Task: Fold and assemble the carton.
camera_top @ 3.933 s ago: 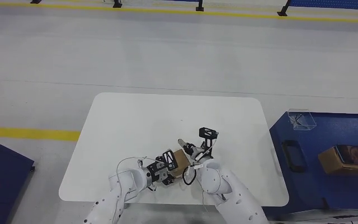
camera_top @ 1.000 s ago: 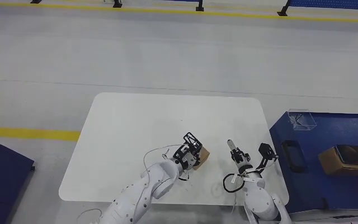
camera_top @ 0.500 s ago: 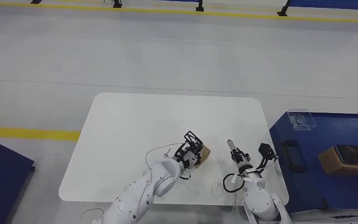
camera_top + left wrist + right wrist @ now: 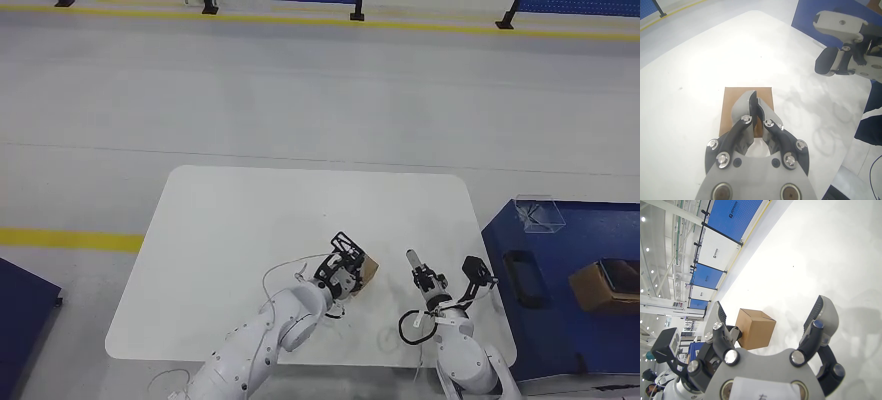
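The fingers (image 4: 742, 106) of the left gripper (image 4: 754, 94) are closed against each other, pad to pad, with barely a sliver between them and nothing clamped there that I can make out; their tips sit against one flat face of the carton (image 4: 728, 106). The carton is a small brown cube standing on the table (image 4: 250, 230); its flaps look folded shut on the faces I can see, with a seam running across one of them. Seen from above, it lies toward 4 o'clock from the middle of the table; the left gripper meets it from about 8 o'clock, and that arm trails away toward 7 o'clock.

The right gripper (image 4: 770, 300) hangs over the table at about 3 o'clock from the carton, near it but clearly apart; its fingers (image 4: 817, 309) are spread wide, holding nothing, and they point toward about 11 o'clock.

The table is white with rounded corners. Beyond its 3 o'clock edge stands a blue platform (image 4: 570, 240); on it are a clear tub (image 4: 538, 213), a flat black object (image 4: 525, 278) and another brown box (image 4: 605, 285). A yellow line (image 4: 70, 239) crosses the grey floor at 9 o'clock from the table.
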